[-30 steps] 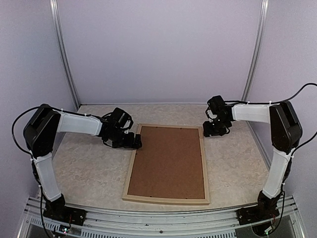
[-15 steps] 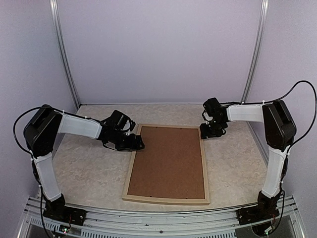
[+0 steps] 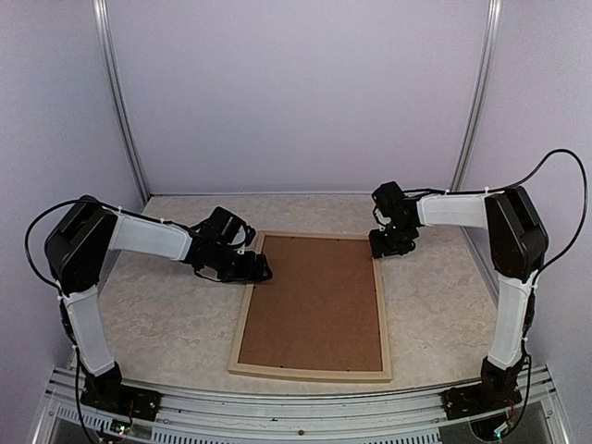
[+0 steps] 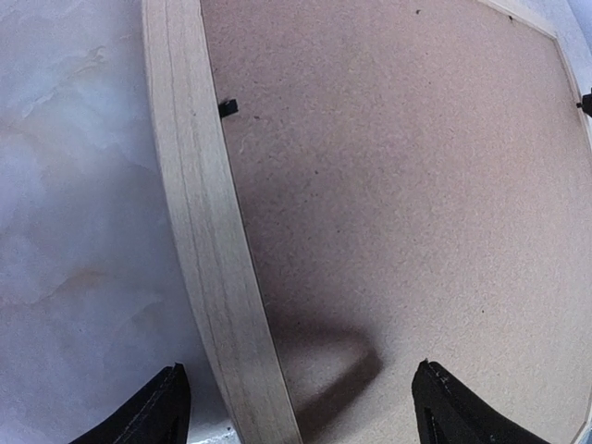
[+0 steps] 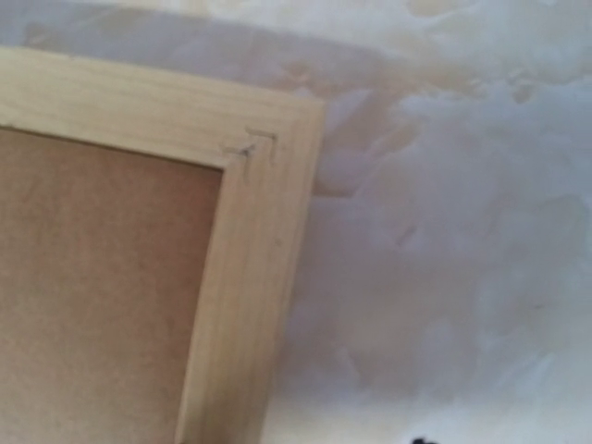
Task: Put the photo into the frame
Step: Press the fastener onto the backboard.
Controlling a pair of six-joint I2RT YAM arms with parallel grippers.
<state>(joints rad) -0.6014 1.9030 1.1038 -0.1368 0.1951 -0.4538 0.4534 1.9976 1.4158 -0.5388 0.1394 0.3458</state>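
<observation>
The frame (image 3: 243, 319) lies face down on the table (image 3: 166, 314), board (image 3: 314, 301) filling it; no photo shows (probably beneath, so insertion looks done). Left gripper (image 4: 298, 412) straddles the left rail, jaws released. Right gripper (image 3: 387, 244) hovers over the far corner, jaws open, how far unreadable

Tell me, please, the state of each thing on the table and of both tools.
frame: lying flat, back side up.
backing board: seated inside the frame.
left tool: open, astride the frame's left rail.
right tool: over the frame's far right corner; open, how far cannot be told.
photo: not in sight.
</observation>
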